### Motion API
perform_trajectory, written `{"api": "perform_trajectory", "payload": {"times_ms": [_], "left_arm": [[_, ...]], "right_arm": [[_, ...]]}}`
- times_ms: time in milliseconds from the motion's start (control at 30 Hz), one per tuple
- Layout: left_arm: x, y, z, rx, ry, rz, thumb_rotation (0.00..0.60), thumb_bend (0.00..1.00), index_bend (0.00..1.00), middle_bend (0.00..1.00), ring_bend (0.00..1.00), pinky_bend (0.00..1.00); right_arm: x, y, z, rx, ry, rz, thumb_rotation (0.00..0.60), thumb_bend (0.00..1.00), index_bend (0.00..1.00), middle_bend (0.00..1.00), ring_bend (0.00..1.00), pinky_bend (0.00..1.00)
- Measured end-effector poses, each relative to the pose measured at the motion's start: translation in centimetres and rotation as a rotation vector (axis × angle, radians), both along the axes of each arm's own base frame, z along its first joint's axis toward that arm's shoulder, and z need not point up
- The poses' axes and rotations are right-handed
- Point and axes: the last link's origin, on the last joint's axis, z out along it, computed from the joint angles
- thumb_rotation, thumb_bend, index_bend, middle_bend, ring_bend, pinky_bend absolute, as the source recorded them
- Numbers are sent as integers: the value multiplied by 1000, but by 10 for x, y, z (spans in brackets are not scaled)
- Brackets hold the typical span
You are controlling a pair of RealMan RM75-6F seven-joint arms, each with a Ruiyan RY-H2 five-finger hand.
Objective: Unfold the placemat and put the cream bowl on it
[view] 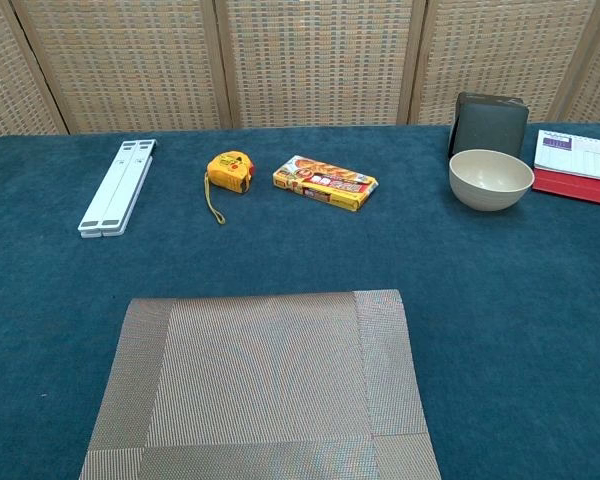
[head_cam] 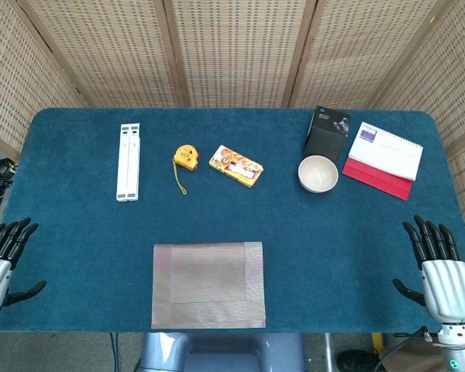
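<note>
**Woven mat folded at the near edge, both robot hands idle**

Blue cloth covers the table (head_cam: 77, 256), and everything on it lies in a loose row at the far side, leaving the near middle to the placemat.

At the far left the left robot hand (head_cam: 1, 252) hovers off the table's edge, fingers spread and straight, holding nothing. Further in, a white folding stand (head_cam: 128, 161) lies flat, then a yellow tape measure (head_cam: 184, 159) and a yellow snack box (head_cam: 235, 166), all well apart from the mat and, by my reading, out of the way of the work.

The placemat (head_cam: 208, 284) sits at the near edge between the two arms. Its bordered panel is off-centre (the band runs wider on the right in the chest view), which suggests it is folded over on itself and not yet opened. Either hand could likely reach an edge from there.

To the right, the cream bowl (head_cam: 318, 173) stands upright just beside a dark box (head_cam: 325, 133), near a red-backed desk calendar (head_cam: 384, 159). It is closer to the right robot hand (head_cam: 442, 271), which is likewise splayed and empty over the table's near right corner.
</note>
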Motion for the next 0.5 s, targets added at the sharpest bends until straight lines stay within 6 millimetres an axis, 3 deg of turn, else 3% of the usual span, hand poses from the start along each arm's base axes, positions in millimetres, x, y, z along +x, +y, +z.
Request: {"api": "perform_trajectory", "payload": {"times_ms": [267,500], "left_arm": [[3,1,-7,-27,10,-24,600,0,0,0,0,0],[15,4,-45,-183,37,-158,600,0,17,0,0,0]], "right_arm": [[0,0,2,-7,-4,-1,600,0,43,0,0,0],[-1,-2,3,-12,-6,-12,600,0,52,0,0,0]]}}
